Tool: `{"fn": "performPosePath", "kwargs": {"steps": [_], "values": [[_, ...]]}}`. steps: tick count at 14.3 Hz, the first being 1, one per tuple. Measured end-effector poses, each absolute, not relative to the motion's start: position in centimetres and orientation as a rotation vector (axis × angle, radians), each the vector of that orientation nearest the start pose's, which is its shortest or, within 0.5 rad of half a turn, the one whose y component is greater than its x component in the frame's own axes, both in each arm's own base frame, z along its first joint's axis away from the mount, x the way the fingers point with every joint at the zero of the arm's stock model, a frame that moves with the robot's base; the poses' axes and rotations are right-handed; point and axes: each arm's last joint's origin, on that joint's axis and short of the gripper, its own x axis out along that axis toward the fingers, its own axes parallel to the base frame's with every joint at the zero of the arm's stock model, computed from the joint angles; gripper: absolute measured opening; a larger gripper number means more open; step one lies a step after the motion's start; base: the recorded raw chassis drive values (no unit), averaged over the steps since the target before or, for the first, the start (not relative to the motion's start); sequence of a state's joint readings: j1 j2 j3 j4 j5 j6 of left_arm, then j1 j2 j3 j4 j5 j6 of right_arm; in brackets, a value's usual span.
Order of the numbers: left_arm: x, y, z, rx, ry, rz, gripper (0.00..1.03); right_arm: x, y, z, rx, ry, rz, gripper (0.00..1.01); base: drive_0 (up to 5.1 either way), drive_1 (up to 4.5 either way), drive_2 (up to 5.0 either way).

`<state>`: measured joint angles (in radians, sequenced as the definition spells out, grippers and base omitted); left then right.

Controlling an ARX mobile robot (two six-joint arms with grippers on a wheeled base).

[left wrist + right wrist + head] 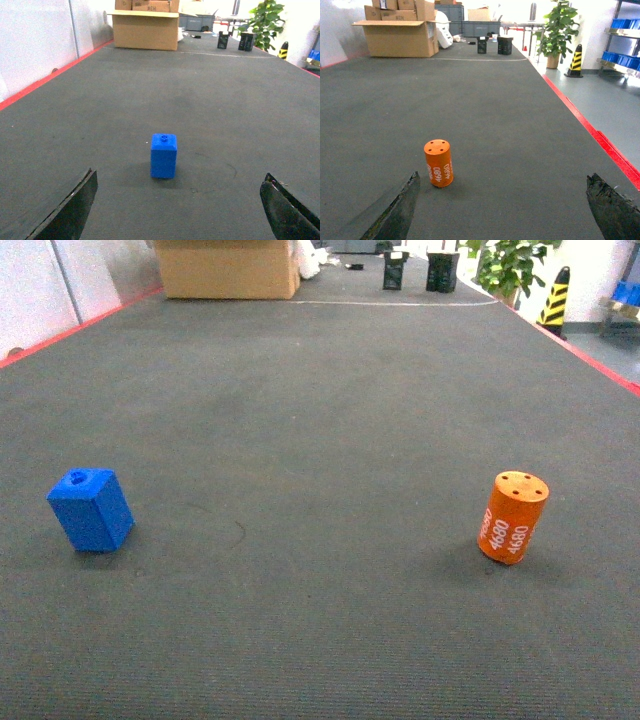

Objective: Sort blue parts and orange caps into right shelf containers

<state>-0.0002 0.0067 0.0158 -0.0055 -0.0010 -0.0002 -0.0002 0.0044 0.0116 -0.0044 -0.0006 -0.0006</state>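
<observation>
Standing upright on the dark grey carpeted floor (pixel 320 420), well apart: one small bright-blue plastic block (pixel 91 509) with a round knob on top, toward the floor's left edge, and one small orange cylinder (pixel 512 517) printed "4680" in white with holes in its flat top, toward the right edge. Left gripper (pixel 180 212) has fingers spread wide, block ahead between them, untouched; right gripper (pixel 502 210) likewise spread, cylinder ahead near its left finger, untouched. Open brown cardboard box (pixel 228 268) at the far left corner; potted green plant (pixel 510 265) at the far right.
</observation>
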Motion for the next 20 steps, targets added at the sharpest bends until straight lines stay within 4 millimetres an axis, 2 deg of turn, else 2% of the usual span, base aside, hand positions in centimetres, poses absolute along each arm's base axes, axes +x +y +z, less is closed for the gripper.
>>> {"fn": "performPosePath", "kwargs": {"steps": [20], "values": [[9.71, 0.0, 16.79, 0.0, -0.004, 0.001, 0.98, 9.73, 0.0, 16.67, -0.001, -0.003, 0.0, 0.98, 0.0, 0.0, 0.0]]}}
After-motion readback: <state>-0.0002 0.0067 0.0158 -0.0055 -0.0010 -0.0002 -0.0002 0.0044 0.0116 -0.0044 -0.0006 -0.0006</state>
